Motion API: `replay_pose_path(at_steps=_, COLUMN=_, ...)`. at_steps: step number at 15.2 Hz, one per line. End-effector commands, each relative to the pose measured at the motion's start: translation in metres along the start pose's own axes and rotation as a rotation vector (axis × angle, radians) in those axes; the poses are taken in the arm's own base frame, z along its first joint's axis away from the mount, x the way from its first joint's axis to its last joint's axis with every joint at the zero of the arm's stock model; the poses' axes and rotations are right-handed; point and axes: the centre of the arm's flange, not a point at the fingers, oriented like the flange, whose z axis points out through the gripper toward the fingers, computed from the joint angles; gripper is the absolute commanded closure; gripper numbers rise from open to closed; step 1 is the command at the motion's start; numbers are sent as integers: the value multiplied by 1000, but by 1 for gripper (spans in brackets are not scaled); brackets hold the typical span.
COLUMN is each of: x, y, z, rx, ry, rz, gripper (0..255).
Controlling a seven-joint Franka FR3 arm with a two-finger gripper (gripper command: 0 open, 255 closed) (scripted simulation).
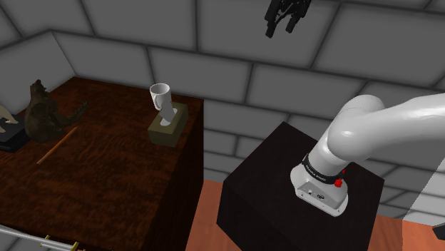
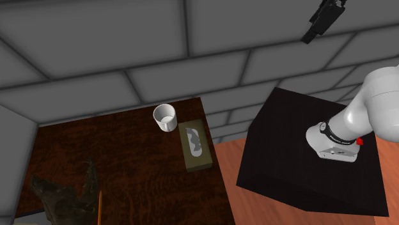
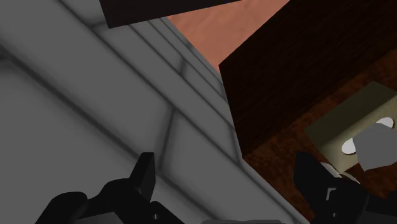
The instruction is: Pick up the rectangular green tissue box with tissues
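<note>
An olive-green tissue box (image 1: 169, 129) with white tissue at its slot lies near the far right corner of the dark wooden table (image 1: 107, 185). It also shows in the second exterior view (image 2: 195, 147) and in the wrist view (image 3: 343, 118), off beyond the right finger. A white mug (image 1: 161, 95) stands right against the box's far end. My black gripper (image 1: 287, 17) hangs high in the air by the wall, well above and to the right of the box, not over the table. Its fingers stand apart with nothing between them, so the gripper (image 3: 226, 167) is open.
A dark animal figurine (image 1: 43, 114) and a thin wooden stick (image 1: 57, 146) lie on the table's left part. The black stand (image 1: 285, 185) sits right of the table across a strip of orange floor (image 1: 203, 214). A grey block wall (image 1: 235, 64) runs behind everything.
</note>
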Motion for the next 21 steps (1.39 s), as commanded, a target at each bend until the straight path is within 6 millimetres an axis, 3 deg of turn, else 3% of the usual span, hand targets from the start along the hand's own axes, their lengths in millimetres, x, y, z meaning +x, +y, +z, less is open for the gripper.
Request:
replay_pose_path(at_steps=1, x=0, y=0, z=0, rx=0, ry=0, rz=0, gripper=0)
replay_pose_path(at_steps=11, x=76, y=-115, z=62, rx=-105, ry=-82, rz=-67, gripper=0)
replay_pose_path(at_steps=21, x=138, y=-227, z=141, rx=-209, ry=-164, rz=-134, gripper=0)
